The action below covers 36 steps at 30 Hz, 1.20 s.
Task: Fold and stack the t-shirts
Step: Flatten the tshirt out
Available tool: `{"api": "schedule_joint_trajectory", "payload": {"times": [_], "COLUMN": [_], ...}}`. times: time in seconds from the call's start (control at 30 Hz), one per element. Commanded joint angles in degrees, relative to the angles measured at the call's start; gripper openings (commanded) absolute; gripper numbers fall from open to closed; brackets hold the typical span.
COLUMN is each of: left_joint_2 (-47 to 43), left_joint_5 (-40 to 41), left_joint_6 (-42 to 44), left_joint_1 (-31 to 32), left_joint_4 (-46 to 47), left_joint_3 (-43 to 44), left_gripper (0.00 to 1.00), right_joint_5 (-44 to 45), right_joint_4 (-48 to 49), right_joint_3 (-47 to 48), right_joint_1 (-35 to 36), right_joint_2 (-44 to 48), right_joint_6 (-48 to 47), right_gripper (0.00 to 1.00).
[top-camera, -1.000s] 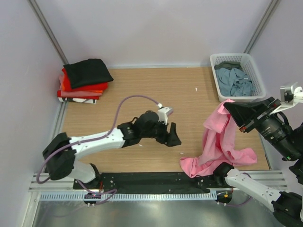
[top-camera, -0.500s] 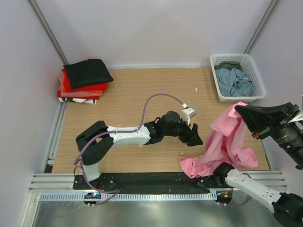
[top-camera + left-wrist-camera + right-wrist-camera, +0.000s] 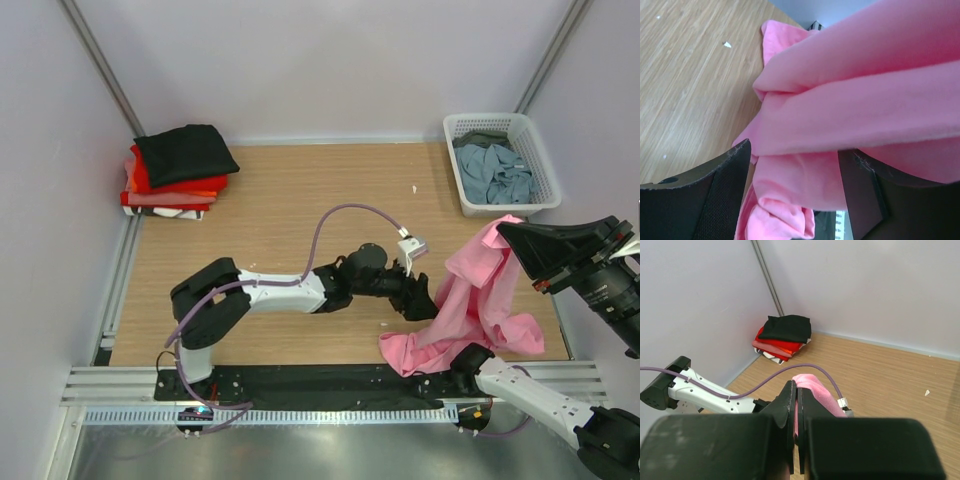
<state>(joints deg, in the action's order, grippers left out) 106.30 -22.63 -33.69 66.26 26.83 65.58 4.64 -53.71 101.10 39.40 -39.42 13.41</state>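
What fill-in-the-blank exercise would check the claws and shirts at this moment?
1. The right claw is shut on the hanging t-shirt, whose colour is ____.
2. The left claw has its jaws ____, with that t-shirt's cloth between them.
3. On the folded stack in the far left corner, the top shirt is ____.
Missing words: pink; open; black.

Pink cloth blocks my way; the middle is open.
The pink shirt (image 3: pixel 470 290) hangs right in front of my left end effector (image 3: pixel 425 300). Bare desk (image 3: pixel 290 210) lies open between the folded stack (image 3: pixel 178 170) and the basket (image 3: pixel 487 119).
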Motion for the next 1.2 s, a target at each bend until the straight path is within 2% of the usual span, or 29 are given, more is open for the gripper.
{"api": "schedule_joint_trajectory", "payload": {"times": [0.0,0.03,0.07,0.13,0.17,0.27,0.37,0.4,0.5,0.53,0.57,0.63,0.67,0.73,0.77,0.83,0.9,0.93,1.03,1.1,1.17], "left_joint_2": [2.4,2.8,3.4,3.5,3.5,1.1,-4.1,-9.0,-17.1,-22.4,-25.4,-32.5,-34.5,-39.5,-40.7,-42.9,-45.2,-45.9,-50.3,-54.0,-55.1], "left_joint_5": [-1.4,-1.6,-1.9,-2.5,-2.5,-1.6,2.9,4.0,8.6,10.8,15.8,20.9,25.5,28.9,31.1,38.8,47.3,49.0,52.1,51.9,49.7], "left_joint_6": [0.0,-0.2,-0.7,-1.7,-2.1,-2.3,-1.2,-1.0,1.4,4.8,6.5,9.9,12.4,14.7,17.5,20.2,22.8,23.2,21.7,18.7,15.4], "left_joint_1": [0.5,0.6,0.5,0.6,0.5,-0.3,-2.2,-3.9,-8.0,-8.4,-8.9,-9.0,-9.6,-10.4,-11.5,-12.6,-13.3,-13.3,-13.3,-13.3,-13.3], "left_joint_4": [5.7,6.0,6.7,8.1,9.0,7.8,2.5,1.1,-9.7,-13.5,-21.1,-27.9,-35.1,-42.3,-49.7,-56.8,-65.3,-69.4,-73.5,-73.6,-73.3], "left_joint_3": [3.8,4.3,4.6,5.1,5.1,4.4,-0.1,-1.7,-5.7,-6.0,-5.7,-4.9,-3.0,-0.5,3.3,7.7,14.0,15.7,17.0,11.2,6.1], "left_gripper": [0.71,0.69,0.56,0.38,0.23,0.0,0.0,0.0,0.0,0.0,0.0,0.0,0.0,0.0,0.0,0.0,0.0,0.0,0.0,0.0,0.11], "right_joint_5": [-0.3,-0.4,-0.3,-0.3,-0.3,-0.3,0.0,0.0,0.2,0.1,0.0,0.0,-0.1,0.4,1.0,2.1,6.7,8.1,14.7,18.7,21.5], "right_joint_4": [2.1,2.1,2.0,2.1,2.3,2.7,2.9,2.9,3.5,4.3,4.8,5.9,7.3,9.9,10.7,12.7,13.3,13.6,16.2,17.0,16.9], "right_joint_3": [0.8,0.8,0.7,0.3,0.1,-1.4,-2.0,-2.7,-4.1,-4.5,-5.4,-6.3,-7.4,-8.5,-9.2,-9.3,-9.3,-9.5,-14.5,-20.8,-27.0], "right_joint_1": [0.2,0.3,0.3,0.3,0.3,0.3,0.3,0.3,0.3,0.3,0.3,0.4,0.3,0.3,0.3,0.3,0.3,0.3,0.3,0.3,0.3], "right_joint_2": [-1.3,-1.2,-1.2,-1.1,-1.0,-0.7,-0.4,-0.3,0.0,0.0,-0.1,-0.3,-0.4,-1.3,-1.8,-3.5,-6.1,-6.5,-4.4,-0.7,1.6], "right_joint_6": [-0.3,-0.2,-0.2,-0.1,0.0,0.2,0.4,0.4,0.6,0.6,0.7,0.7,0.9,0.9,1.0,0.7,0.3,0.4,1.2,1.6,2.9], "right_gripper": [0.01,0.01,0.01,0.01,0.01,0.01,0.01,0.01,0.01,0.01,0.01,0.01,0.01,0.01,0.01,0.01,0.01,0.01,0.01,0.01,0.01]}}
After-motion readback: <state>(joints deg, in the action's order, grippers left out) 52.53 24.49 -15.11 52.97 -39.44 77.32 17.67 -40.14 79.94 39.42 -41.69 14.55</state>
